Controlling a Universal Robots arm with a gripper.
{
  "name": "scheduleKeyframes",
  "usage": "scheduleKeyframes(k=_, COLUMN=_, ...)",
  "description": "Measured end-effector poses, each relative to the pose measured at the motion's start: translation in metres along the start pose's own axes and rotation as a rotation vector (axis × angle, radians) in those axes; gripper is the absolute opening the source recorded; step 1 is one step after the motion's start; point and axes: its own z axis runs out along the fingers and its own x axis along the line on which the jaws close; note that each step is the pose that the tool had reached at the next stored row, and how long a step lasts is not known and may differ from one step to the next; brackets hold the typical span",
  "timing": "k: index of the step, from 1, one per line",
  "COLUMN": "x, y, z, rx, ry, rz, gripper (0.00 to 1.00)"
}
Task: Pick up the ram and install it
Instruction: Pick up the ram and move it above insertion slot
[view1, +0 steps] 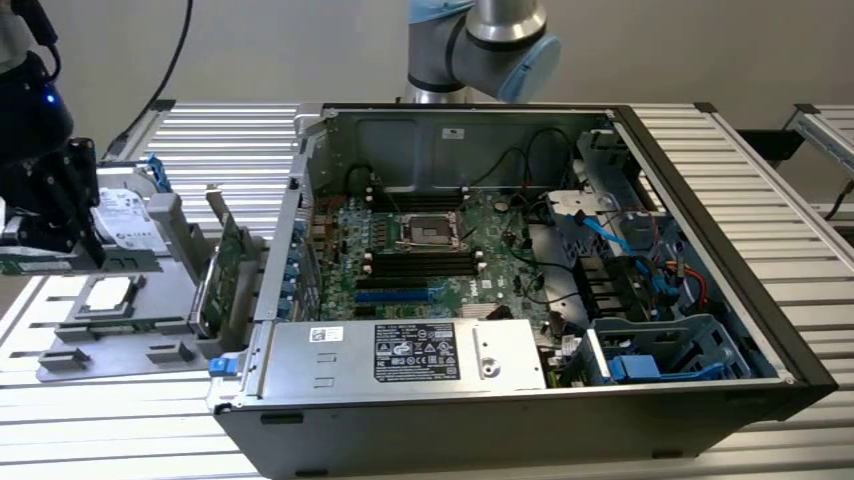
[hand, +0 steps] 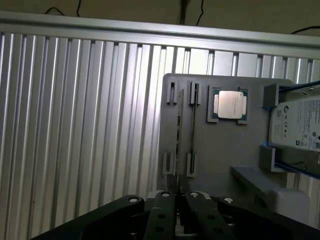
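At the exterior view's far left, the gripper (view1: 51, 250) hangs over the gray tray (view1: 134, 330). Its fingers are drawn close together, pinching the ram (view1: 47, 264), a thin green stick held level at its tip. In the wrist view the ram (hand: 178, 135) runs edge-on out from between the fingers (hand: 162, 212), above the gray tray (hand: 215, 150). The open computer case (view1: 387, 135) sits at frame center, well apart. A processor chip (hand: 230, 104) and a hard drive (hand: 300, 125) lie in the tray.
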Motion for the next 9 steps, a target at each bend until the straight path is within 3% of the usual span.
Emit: scheduleKeyframes(k=9, x=-0.001, y=-0.036, z=-0.0144, rx=-0.0001, ry=0.0, rz=0.0, gripper=0.14)
